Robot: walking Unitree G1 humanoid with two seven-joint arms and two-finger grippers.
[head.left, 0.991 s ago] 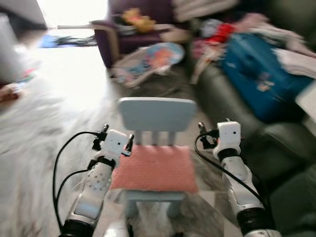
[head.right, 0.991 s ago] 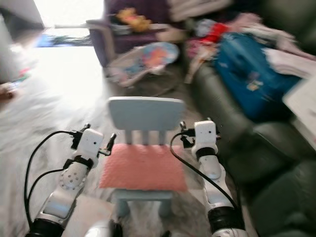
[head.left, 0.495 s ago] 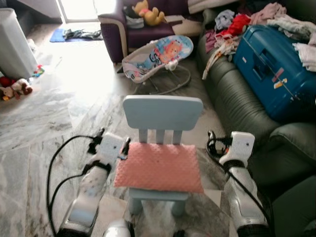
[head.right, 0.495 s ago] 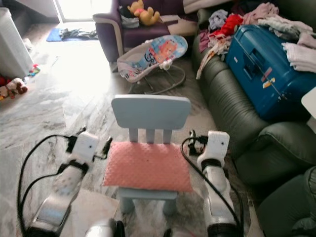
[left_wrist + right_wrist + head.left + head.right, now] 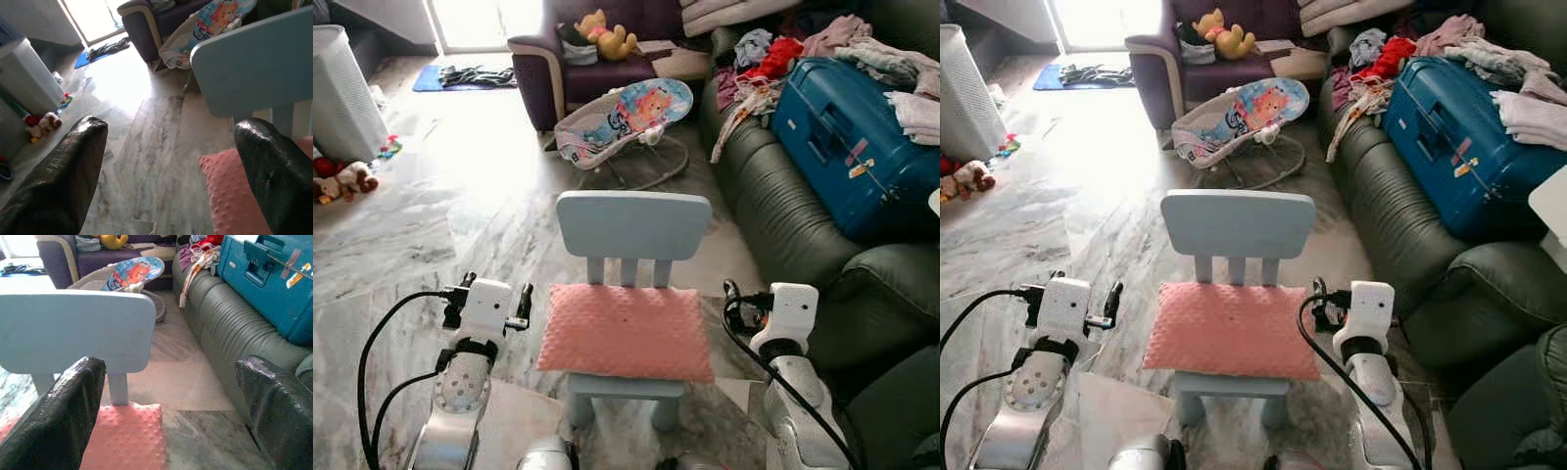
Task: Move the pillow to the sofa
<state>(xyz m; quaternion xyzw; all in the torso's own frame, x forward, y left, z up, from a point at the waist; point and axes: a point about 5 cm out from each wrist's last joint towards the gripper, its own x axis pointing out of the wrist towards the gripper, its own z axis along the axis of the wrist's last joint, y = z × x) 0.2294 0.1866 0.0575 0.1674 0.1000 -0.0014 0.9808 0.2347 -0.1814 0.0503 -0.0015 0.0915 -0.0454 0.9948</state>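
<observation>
Pink pillow [image 5: 626, 331] lower centre on blue chair [image 5: 633, 224]; left gripper [image 5: 171, 161], right gripper [image 5: 171, 396] spread, flanking. Risk: uneven squeeze, pillow slips floorward.

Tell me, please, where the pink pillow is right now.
The pink pillow lies on the seat of the small blue chair, between the open left gripper and right gripper.

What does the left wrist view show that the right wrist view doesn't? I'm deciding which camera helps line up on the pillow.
Left wrist view: the white ribbed bin, blue floor mat and small stuffed toys on the marble floor.

Right wrist view: the dark green leather sofa and blue hard-shell suitcase.

Both: the pink dimpled pillow on the pale blue child's chair, the patterned baby bouncer, and that arm's open end effector.
</observation>
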